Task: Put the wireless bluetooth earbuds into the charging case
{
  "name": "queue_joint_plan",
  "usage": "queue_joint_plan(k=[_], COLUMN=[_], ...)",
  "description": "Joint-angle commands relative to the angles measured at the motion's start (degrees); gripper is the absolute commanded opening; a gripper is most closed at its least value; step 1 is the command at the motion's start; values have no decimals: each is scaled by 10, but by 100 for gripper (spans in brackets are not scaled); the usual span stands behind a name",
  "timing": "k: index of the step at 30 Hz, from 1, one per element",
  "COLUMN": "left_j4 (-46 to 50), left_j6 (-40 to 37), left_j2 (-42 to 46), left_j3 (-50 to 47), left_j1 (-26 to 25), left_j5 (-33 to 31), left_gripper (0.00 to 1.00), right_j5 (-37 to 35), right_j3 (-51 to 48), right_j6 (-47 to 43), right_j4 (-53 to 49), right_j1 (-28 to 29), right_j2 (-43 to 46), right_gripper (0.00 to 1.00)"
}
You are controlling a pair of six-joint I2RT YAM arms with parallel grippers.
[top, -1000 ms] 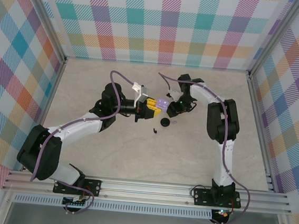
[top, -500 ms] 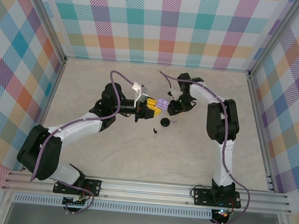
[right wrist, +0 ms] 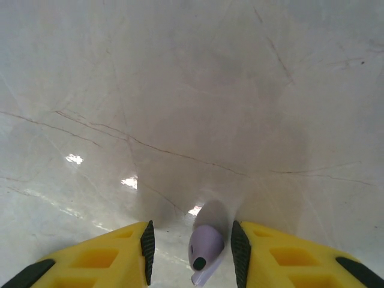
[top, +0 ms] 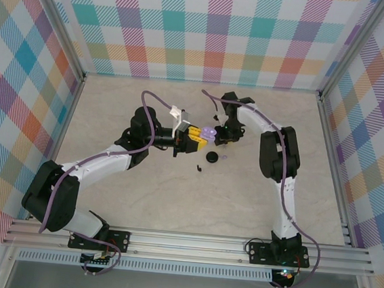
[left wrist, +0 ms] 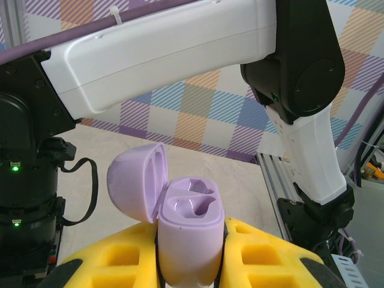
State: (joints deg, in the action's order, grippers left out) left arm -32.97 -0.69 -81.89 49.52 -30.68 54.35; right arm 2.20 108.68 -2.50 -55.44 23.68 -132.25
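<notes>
1. Right claw (right wrist: 192, 227) first: jaws partly apart, straddling a lilac earbud (right wrist: 206, 243). There's daylight on the bud's left side, so it isn't clamped. Whether the right pad touches it, I can't tell.
2. The bud lies closer to the right pad, its dark tip pointing back toward the wrist, over the pale table (right wrist: 180, 90).
3. My read is that this is the pick. Centre the jaws on the bud before closing, or the closing finger may flick it sideways.
4. Close gently on the bulb and not the stem, since something this small and smooth could easily squirt out.
5. Over to the left claw (left wrist: 191, 255): it's closed on the lilac charging case (left wrist: 191, 216), which stands upright with its lid (left wrist: 138, 183) swung open and both sockets empty.
6. From above, the two claws sit near each other, so the carry looks short. Match the bud's stem to the socket shape and lower it straight in.
7. A black case (top: 212, 157) waits on the table just below the claws.
</notes>
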Motion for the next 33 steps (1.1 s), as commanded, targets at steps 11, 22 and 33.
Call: queue_joint_plan(k=[11, 22, 33], left_j4=[-13, -12, -11], left_j6=[0, 0, -1], left_j2=[14, 14, 15], left_j3=[8, 8, 5], left_j1=[-1, 0, -1], left_j5=[0, 0, -1], left_gripper=[3, 3, 3], right_j5=[-76, -71, -80], right_j3=[47, 78, 67], right_j6=[29, 46, 73], right_j4=[-73, -89, -70], right_j1=[21, 23, 24], right_j2=[-35, -61, -57], right_gripper=[38, 33, 20])
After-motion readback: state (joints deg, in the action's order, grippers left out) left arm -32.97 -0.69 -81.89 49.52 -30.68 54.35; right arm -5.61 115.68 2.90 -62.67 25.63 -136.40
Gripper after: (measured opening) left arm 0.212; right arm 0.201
